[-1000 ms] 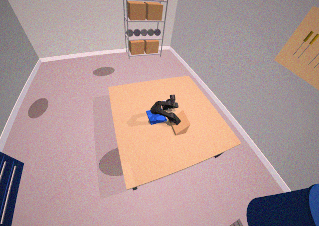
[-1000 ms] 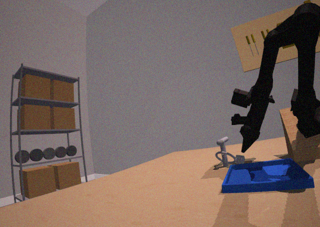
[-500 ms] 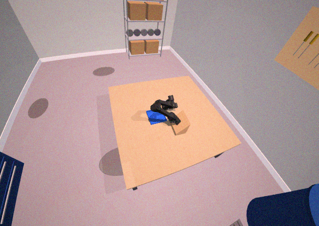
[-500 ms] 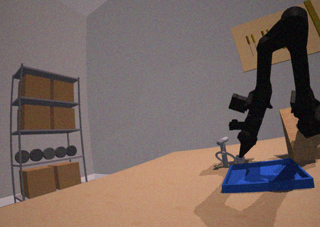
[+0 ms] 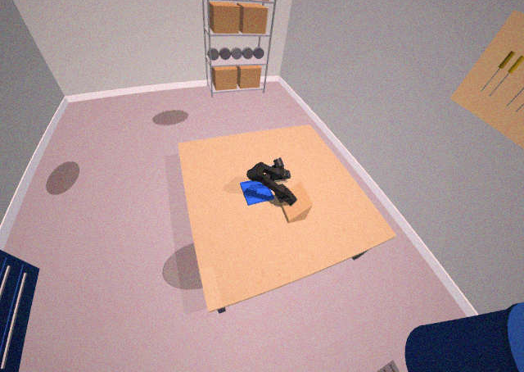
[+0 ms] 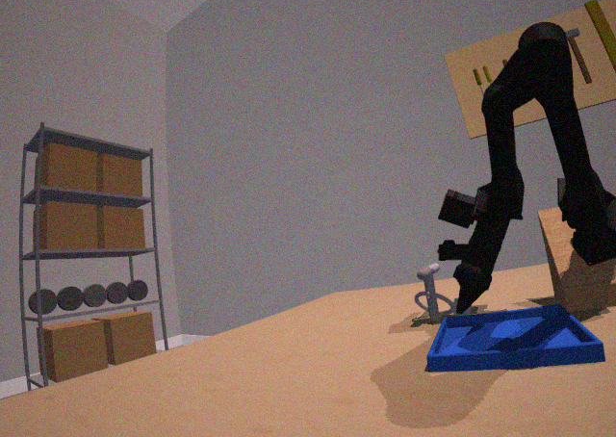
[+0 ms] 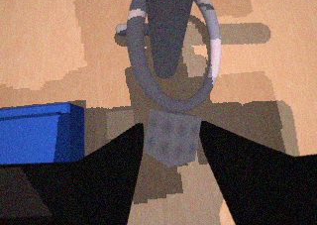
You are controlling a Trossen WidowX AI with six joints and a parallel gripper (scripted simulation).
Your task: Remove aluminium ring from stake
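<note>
From above, a navy cabinet (image 5: 19, 300) stands at the far left of a pinkish floor (image 5: 114, 233) marked by dark round patches. Next comes the rack (image 5: 273, 20) (image 6: 156, 273), bearing brown boxes (image 5: 223, 17) (image 6: 74, 350) and a row of dark discs (image 5: 236, 52) (image 6: 94, 295). The pale wood table (image 5: 254, 253) (image 6: 248, 382) (image 7: 287, 17) carries broad shadows. On it, in the exterior view, the ring (image 6: 417, 300) (image 7: 135, 61) leans around the upright stake (image 6: 430, 300) (image 7: 168, 47), under the cross-bar (image 6: 427, 270), outside the tray. The gripper (image 6: 461, 311) (image 7: 170, 128) points down beside it, fingers partly open astride the tab (image 7: 170, 138), with no firm hold on it visible. Further right come the blue tray (image 5: 247, 200) (image 6: 517, 360) (image 7: 30, 141) and a wooden block (image 5: 302, 198) (image 6: 556, 244). Beyond, the grey wall (image 5: 381, 106) (image 6: 298, 124) bears a tool board (image 5: 473, 84) (image 6: 462, 114); a blue barrel (image 5: 457, 338) stands at the right in the top view.
</note>
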